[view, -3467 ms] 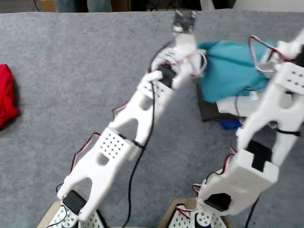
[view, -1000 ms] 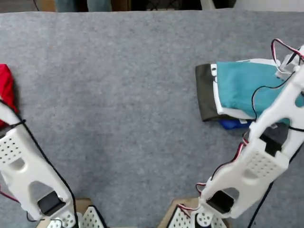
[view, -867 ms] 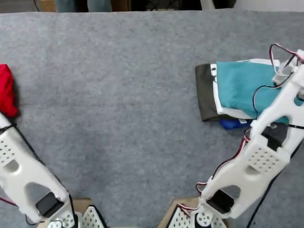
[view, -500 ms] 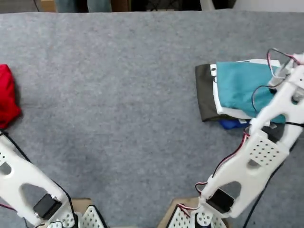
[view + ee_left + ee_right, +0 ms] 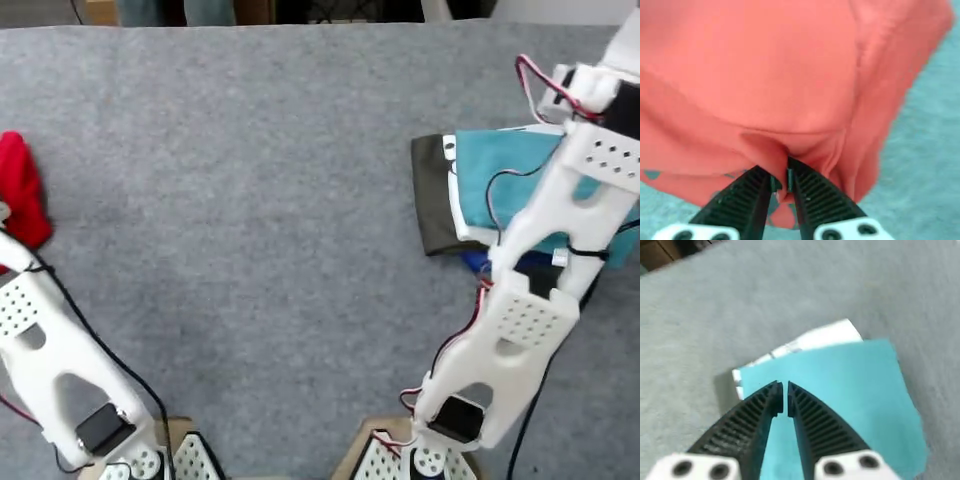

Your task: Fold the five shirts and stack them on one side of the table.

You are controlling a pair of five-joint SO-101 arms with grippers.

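— What took up the most room?

— The grey table [image 5: 250, 150]. From the high view, the left arm [image 5: 55, 350] stood at about 8 o'clock and the right arm [image 5: 545, 290] ran up the 4 o'clock side.

— And the shirts?

— A folded stack sat at 3 o'clock: the teal shirt [image 5: 485, 180] on top, a white shirt [image 5: 480, 237] showing under it, a dark grey shirt [image 5: 428, 200] beneath, and a corner of a blue shirt [image 5: 475, 262] poking out at the near edge. The red shirt [image 5: 22, 200] lay bunched at 9 o'clock, well apart from the stack.

— What about the claws?

— The left gripper [image 5: 783, 175] was pinched tight on a fold of the red shirt [image 5: 765, 75], cloth caught between its jaws. The right gripper [image 5: 783, 390] hung over the teal shirt [image 5: 850, 385] — jaws all but together, a bare slit between them, nothing held.
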